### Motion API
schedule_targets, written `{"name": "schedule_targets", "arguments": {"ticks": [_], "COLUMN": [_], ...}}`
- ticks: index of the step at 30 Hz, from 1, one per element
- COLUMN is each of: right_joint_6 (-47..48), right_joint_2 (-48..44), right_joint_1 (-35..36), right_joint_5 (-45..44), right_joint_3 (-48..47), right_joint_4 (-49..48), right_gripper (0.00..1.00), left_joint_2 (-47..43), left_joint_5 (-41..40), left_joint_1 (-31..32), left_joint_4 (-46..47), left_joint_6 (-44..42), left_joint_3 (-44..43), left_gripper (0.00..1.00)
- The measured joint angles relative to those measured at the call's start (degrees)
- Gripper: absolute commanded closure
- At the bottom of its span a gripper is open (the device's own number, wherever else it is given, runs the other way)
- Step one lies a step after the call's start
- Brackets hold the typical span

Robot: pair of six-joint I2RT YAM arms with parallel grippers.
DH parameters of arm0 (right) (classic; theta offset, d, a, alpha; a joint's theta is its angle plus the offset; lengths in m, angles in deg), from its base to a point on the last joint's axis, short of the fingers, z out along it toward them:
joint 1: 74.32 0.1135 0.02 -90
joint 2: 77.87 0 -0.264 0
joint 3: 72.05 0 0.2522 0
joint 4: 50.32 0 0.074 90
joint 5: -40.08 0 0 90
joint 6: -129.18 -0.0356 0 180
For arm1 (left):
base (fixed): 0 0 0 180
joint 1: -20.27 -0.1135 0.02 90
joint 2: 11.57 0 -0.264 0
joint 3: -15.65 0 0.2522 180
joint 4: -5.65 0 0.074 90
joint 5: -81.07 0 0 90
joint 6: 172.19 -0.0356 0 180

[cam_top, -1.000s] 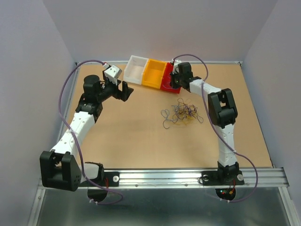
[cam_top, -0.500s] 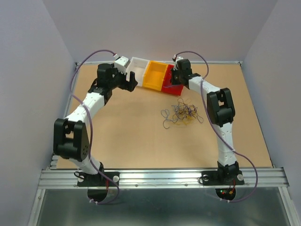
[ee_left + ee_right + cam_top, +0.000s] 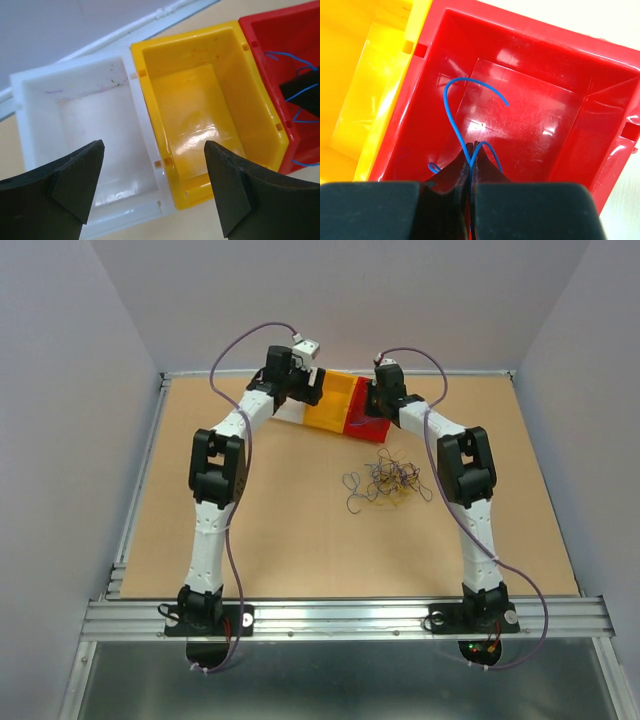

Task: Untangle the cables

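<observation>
The cables lie as a loose tangle of thin purple, yellow and dark wires on the tabletop, right of centre, with neither gripper touching them. My right gripper hangs inside the red bin, shut on a thin blue cable that loops up from its tips. In the top view that right gripper is at the red bin. My left gripper stands wide open and empty above the wall shared by the white bin and the yellow bin.
Three bins stand in a row at the table's back edge: white, largely hidden under the left arm, yellow, then red. More blue wire lies in the red bin. Lavender arm cables arch over both wrists.
The left arm has swung from the table's left side to the back, bringing its open gripper over the white and yellow bins. The right arm has shifted and turned slightly; the tangle has not moved.
</observation>
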Motion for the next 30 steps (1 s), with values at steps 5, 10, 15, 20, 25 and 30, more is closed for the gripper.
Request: {"name": "schedule_targets", "arguments": {"ticks": [5, 10, 15, 20, 25, 30], "right_joint_6": [0.04, -0.09, -0.22, -0.28, 0.33, 1.36], "right_joint_2": [0.0, 0.17, 1.09, 1.64, 3.63, 6.27], "right_joint_1": [0.39, 0.81, 1.7, 3.26, 4.04, 3.56], "right_joint_5": [-1.68, -3.72, -4.57, -1.25, 0.57, -0.28], "right_joint_3": [0.0, -0.04, -2.03, -4.22, -8.44, -13.2], "right_joint_4": [0.09, 1.2, 2.25, 6.49, 9.66, 11.67], "right_gripper": [0.99, 0.99, 0.99, 0.99, 0.99, 0.99], "left_joint_2": [7.8, 9.31, -1.33, -11.85, -16.72, -18.51], "left_joint_5": [-1.86, -7.45, -11.3, -16.2, -19.96, -20.59], "left_joint_1": [1.22, 1.75, 1.9, 2.71, 3.41, 5.38], "left_joint_4": [-4.39, -5.57, 0.87, 6.32, 8.37, 8.74], "left_joint_6": [-0.55, 0.72, 3.48, 9.03, 12.68, 13.66], "left_joint_3": [-4.87, -3.63, 14.64, 31.08, 37.75, 39.21], "left_gripper": [0.38, 0.98, 1.0, 0.9, 0.63, 0.43]}}
